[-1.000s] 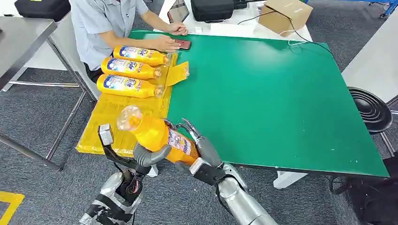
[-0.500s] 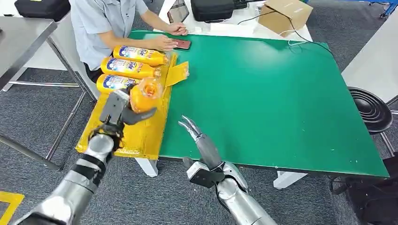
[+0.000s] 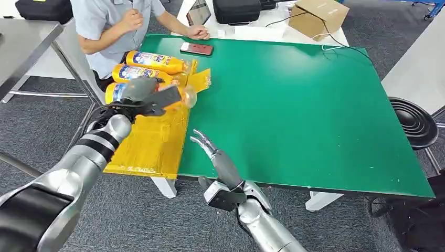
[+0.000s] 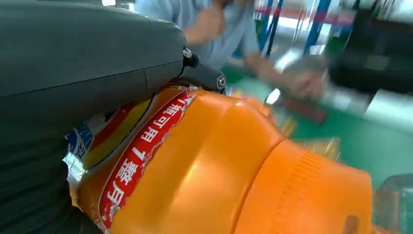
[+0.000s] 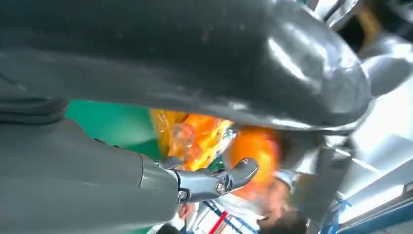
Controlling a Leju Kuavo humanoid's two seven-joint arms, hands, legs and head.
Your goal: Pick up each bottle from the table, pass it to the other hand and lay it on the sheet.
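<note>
My left hand [image 3: 142,97] grips an orange bottle [image 3: 178,96] and holds it over the far part of the yellow sheet [image 3: 149,144], right beside the lying bottles. In the left wrist view the bottle [image 4: 219,165] is large and orange with a red-and-white label, wrapped by my hand [image 4: 73,63]. Two bottles [image 3: 157,61] [image 3: 137,73] lie side by side on the sheet, and a third [image 3: 112,92] is partly hidden behind my hand. My right hand [image 3: 212,153] hovers over the green table's [image 3: 304,105] front edge, fingers spread, holding nothing; its thumb [image 5: 214,181] shows close up.
A person sits at the far left corner with one hand raised. A phone [image 3: 197,49] lies on the green table. A cardboard box [image 3: 317,16] and a black bag [image 3: 236,10] stand behind it. A black stool [image 3: 415,122] is at the right, a grey table [image 3: 23,42] at the left.
My left hand has carried the bottle away from the right hand and farther over the sheet toward the lying bottles. The right hand stays empty. The person's hand has lifted off the phone.
</note>
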